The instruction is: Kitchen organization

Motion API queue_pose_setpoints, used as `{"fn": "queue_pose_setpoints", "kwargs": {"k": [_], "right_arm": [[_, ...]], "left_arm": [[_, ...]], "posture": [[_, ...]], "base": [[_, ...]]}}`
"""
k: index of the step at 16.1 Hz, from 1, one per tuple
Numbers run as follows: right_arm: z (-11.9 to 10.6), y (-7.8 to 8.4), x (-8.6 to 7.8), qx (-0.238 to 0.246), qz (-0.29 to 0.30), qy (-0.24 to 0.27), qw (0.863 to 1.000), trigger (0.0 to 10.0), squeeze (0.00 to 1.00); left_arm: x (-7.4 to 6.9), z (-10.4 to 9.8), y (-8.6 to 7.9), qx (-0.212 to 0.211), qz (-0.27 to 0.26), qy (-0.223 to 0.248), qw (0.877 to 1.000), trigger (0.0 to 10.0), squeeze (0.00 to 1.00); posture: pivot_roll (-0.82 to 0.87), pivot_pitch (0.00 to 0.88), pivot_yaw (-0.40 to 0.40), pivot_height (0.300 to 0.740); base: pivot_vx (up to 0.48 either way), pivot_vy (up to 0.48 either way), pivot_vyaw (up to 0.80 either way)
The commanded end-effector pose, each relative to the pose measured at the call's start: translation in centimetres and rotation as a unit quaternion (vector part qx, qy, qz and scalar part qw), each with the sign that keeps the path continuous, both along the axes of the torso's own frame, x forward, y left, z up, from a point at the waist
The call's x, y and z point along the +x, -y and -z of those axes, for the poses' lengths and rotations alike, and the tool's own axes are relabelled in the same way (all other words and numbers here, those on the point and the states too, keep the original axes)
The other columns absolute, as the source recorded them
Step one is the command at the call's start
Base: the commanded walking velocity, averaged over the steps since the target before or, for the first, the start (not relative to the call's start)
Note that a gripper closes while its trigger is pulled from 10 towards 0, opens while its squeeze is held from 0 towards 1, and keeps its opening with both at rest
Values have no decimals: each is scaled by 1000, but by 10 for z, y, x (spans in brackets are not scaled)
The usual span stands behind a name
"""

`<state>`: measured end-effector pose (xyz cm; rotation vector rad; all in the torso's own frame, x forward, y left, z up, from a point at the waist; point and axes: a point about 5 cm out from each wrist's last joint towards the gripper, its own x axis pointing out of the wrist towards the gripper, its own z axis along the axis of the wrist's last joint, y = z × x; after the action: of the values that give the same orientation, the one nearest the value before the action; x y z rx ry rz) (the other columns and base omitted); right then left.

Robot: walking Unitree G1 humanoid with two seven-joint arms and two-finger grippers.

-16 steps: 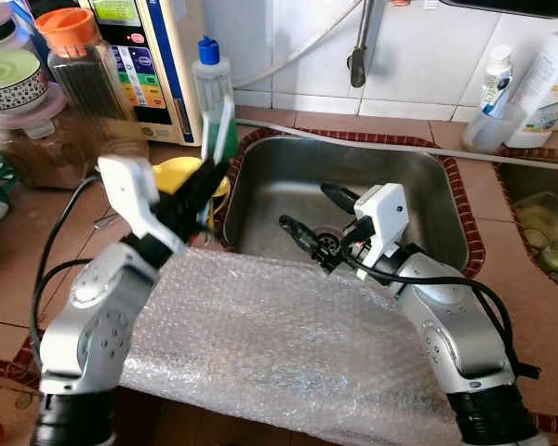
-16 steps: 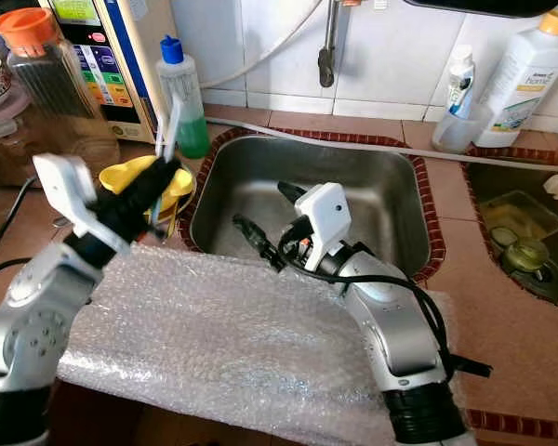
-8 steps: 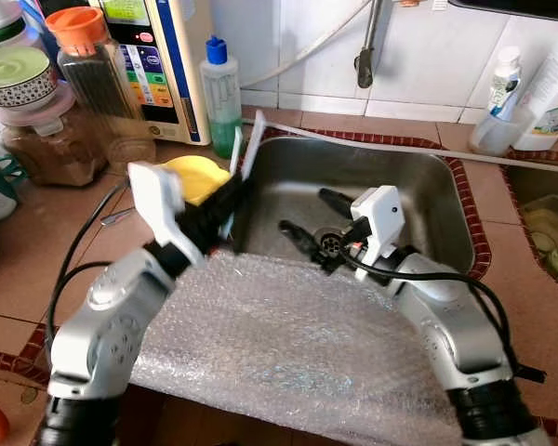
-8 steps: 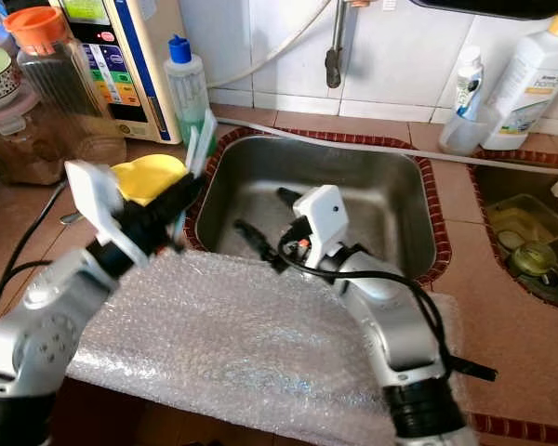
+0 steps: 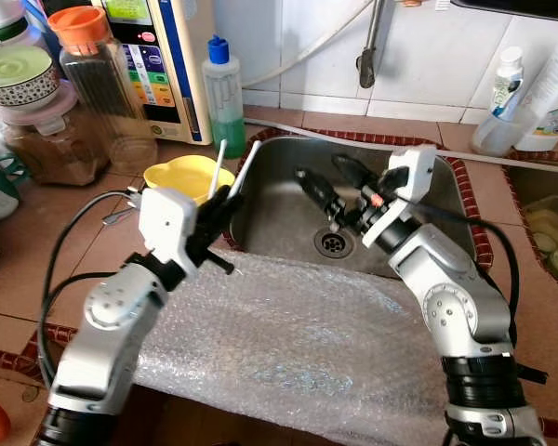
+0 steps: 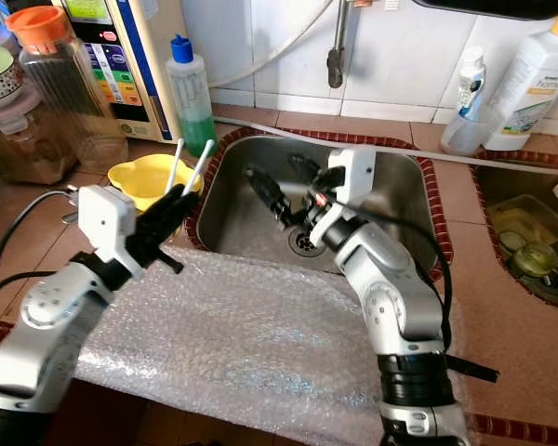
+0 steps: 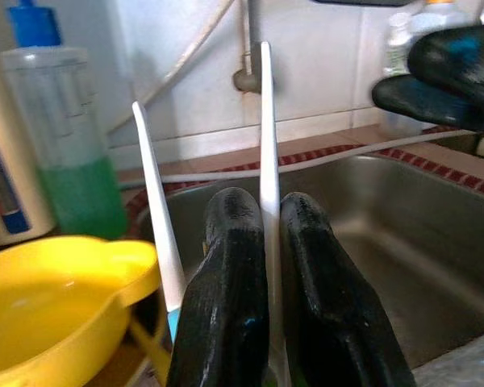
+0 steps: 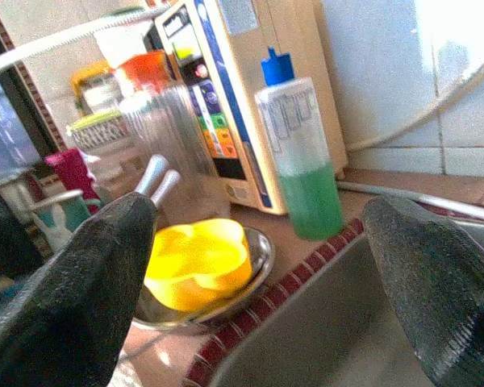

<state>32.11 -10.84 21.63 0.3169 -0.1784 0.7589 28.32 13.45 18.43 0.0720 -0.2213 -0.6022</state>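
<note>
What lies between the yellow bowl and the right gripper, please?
In the left eye view, two white sticks held by the left gripper stand between the yellow bowl and the open right gripper.

Two white sticks [image 7: 266, 137], one yellow bowl [image 5: 181, 177], one green-liquid bottle [image 5: 223, 98].

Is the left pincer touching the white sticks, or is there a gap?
Touching. In the left wrist view, the left pincer has its two black fingers pressed against one of the white sticks between them; the other stick stands beside them.
</note>
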Motion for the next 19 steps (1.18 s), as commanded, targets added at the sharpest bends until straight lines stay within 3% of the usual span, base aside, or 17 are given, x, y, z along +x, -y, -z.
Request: {"fn": "queue_pose_setpoints", "kwargs": {"k": [1,5,11,12,13,14,15,16,19], "right_arm": [[-5,-1,2,16,-7,-6,1000,10000,0],[-3,-15,-2,36,-44,-30,998,10000,0],[4,-36,8,69,-60,-66,994,10000,0],[2,-40,10,75,-61,-66,993,7333,0],[2,-40,10,75,-61,-66,993,7333,0],[0,-43,12,89,-63,-71,992,4627,0],[-2,-46,15,105,-66,-79,989,3059,0],[-3,-49,17,117,-68,-89,987,0,0],[0,-48,20,128,-55,-108,984,0,0]], "left_arm": [[-4,5,7,16,14,-2,1000,196,0],[-6,10,17,24,37,4,999,784,0],[-11,9,29,13,53,18,998,353,0],[-11,9,29,11,52,18,998,431,0],[-11,9,29,11,52,18,998,431,0],[-11,8,29,10,51,22,998,78,0],[-11,8,28,9,49,25,998,157,0],[-11,8,28,9,47,26,999,235,0],[-12,9,28,8,46,25,999,510,0]], "posture": [[-158,134,50,740],[-159,136,50,740],[-155,142,52,740],[-153,142,51,740],[-153,142,51,740],[-148,141,49,740],[-148,141,49,740],[-147,142,46,740],[-147,142,45,740]], "base": [[0,0,0],[0,0,0],[0,0,0],[0,0,0],[0,0,0],[0,0,0],[0,0,0],[0,0,0],[0,0,0]]}}
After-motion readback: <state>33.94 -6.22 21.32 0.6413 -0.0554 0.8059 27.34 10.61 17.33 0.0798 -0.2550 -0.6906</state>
